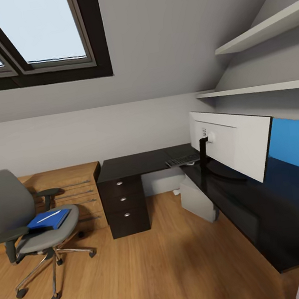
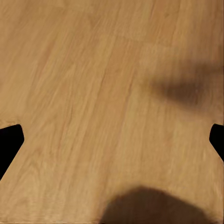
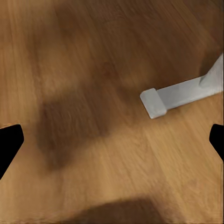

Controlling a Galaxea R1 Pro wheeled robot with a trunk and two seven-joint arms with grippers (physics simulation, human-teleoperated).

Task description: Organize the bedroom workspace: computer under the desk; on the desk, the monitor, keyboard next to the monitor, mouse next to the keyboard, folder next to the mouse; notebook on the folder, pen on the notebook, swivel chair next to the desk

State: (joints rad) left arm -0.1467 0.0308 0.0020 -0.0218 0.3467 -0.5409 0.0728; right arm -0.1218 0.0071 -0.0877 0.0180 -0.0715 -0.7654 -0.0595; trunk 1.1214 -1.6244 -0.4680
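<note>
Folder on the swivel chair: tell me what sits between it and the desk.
Nothing visible blocks it. The folder, with the pen on top, lies on the swivel chair; bare wooden floor separates chair from desk. The chair's black armrest rises beside the folder.

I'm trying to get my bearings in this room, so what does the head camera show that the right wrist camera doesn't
Head view alone: the swivel chair with the folder and pen on its seat, the desk carrying the monitor and keyboard, and the computer beneath. Right wrist view alone: a pale grey foot lying on the floor, between the open right gripper fingers. Both share the wooden floor.
</note>
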